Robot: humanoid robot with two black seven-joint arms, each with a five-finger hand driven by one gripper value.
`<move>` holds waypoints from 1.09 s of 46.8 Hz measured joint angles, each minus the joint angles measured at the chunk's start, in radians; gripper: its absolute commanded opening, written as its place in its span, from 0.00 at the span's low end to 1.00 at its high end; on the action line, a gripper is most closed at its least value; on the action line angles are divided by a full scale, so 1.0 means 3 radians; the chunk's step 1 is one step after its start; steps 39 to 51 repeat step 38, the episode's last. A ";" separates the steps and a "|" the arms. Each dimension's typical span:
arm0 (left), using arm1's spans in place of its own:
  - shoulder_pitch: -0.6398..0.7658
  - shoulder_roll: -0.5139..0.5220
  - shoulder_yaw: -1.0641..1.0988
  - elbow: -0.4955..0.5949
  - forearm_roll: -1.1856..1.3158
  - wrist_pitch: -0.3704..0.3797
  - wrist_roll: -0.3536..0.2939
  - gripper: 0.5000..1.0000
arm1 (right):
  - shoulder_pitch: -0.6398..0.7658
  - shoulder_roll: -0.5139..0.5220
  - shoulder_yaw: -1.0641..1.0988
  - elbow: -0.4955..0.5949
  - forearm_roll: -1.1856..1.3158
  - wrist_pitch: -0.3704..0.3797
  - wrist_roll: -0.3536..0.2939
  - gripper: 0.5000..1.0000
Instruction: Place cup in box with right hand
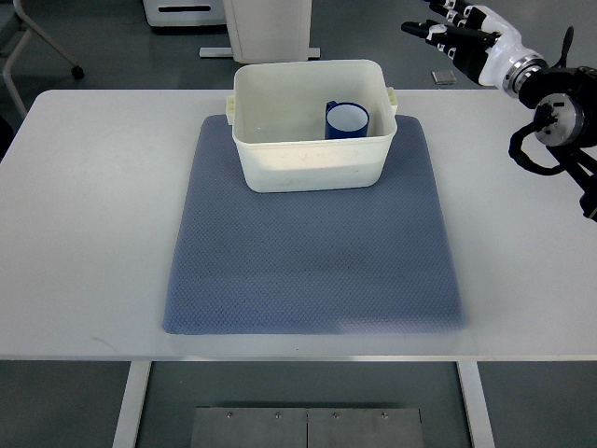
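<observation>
though upright in the cream box [308, 173], a blue white-lined cup [346, 120]; right hand [457, 35] empty, fingers spread.

A lab or workshop: plain white table [84, 233] on grey floor; equipment cabinet [270, 28] behind

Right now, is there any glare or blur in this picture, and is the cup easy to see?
Top view: even, soft light with faint shadows; mild glare on the box front wall and the mat's near edge looks slightly washed out; the cup is sharp; the right robot hand at the top right is crisp too.
</observation>
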 measured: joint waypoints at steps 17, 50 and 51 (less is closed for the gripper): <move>0.0000 0.0000 -0.0001 0.0000 0.0000 0.0000 0.0000 1.00 | -0.0554 0.0028 0.0655 -0.0053 0.0010 0.0000 0.0001 1.00; 0.0001 0.0000 0.0000 0.0000 0.0000 0.0001 0.0001 1.00 | -0.0919 0.0094 0.0660 -0.0057 0.0010 -0.0004 -0.0001 1.00; 0.0001 0.0000 0.0000 0.0000 0.0000 0.0001 0.0001 1.00 | -0.0919 0.0094 0.0660 -0.0057 0.0010 -0.0004 -0.0001 1.00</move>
